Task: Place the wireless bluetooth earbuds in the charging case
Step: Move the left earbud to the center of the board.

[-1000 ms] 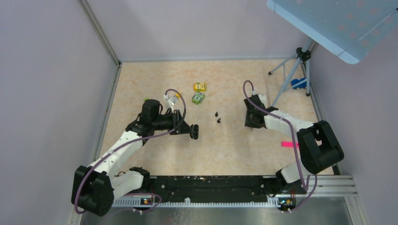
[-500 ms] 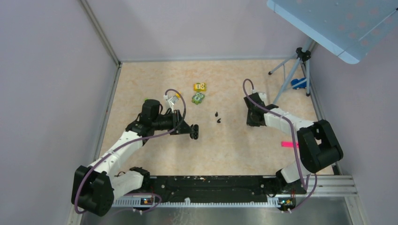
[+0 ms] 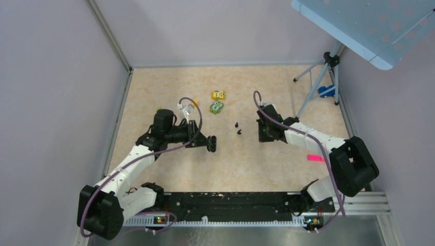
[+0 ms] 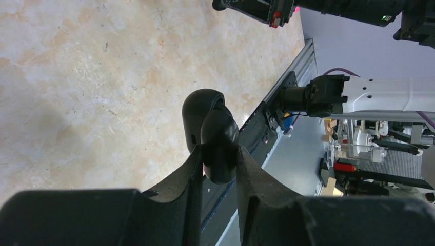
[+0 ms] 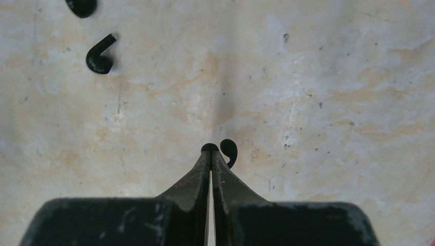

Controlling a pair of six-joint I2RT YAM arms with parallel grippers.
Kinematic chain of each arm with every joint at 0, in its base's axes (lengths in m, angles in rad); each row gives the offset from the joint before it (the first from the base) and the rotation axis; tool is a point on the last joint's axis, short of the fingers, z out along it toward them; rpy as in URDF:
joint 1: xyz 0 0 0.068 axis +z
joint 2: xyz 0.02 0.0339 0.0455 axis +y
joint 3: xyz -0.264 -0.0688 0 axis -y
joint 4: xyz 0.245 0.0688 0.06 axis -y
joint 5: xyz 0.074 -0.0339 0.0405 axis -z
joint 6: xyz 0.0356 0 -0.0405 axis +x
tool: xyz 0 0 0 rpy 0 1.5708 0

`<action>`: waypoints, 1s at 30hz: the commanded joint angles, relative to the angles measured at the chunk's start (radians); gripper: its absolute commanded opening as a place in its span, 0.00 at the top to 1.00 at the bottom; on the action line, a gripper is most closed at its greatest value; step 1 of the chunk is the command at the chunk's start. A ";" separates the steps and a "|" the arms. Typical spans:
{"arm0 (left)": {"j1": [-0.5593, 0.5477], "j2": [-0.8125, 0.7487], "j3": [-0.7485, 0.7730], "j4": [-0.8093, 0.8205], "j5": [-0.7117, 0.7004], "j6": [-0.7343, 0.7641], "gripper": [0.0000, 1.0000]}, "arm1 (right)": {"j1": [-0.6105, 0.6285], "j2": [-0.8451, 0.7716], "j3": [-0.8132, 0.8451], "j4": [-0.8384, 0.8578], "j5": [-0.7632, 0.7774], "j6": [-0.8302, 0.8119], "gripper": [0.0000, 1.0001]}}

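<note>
right claw [image 5: 211,154]: fingers pressed together, nothing clamped (shut within last second, as arm swung left toward buds). nearer tiny black bean-like earbud [image 5: 100,56] and second earbud [image 5: 81,6] loose on beige marbled tabletop [image 5: 318,77], ahead-left of tips, apart from them. left claw [image 4: 219,151] unchanged, clamped on small black roundish charging case [image 4: 202,110], seemingly hinged open. judgement: approach only; right fingers must part before pick.

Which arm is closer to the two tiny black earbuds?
Right. The right gripper sits just right of the earbuds; the left gripper, gripping the charging case, is farther, lower-left.
</note>
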 commanded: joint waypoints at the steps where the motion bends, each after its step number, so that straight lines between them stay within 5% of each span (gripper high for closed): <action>1: 0.000 -0.042 -0.003 0.016 -0.011 0.012 1.00 | 0.051 -0.037 -0.022 0.041 -0.047 -0.037 1.00; 10: 0.000 -0.041 -0.013 0.015 0.008 -0.005 1.00 | 0.184 -0.034 -0.067 0.018 -0.044 -0.055 0.98; 17: 0.001 -0.046 -0.038 0.034 0.013 -0.020 1.00 | 0.203 -0.072 -0.122 0.060 -0.077 0.006 0.85; 24: 0.000 -0.044 -0.026 0.031 0.006 -0.020 1.00 | 0.206 -0.207 -0.125 0.060 -0.029 0.091 0.58; 30: 0.000 -0.040 -0.036 0.057 0.022 -0.030 1.00 | 0.206 -0.359 -0.176 0.102 0.056 0.323 0.56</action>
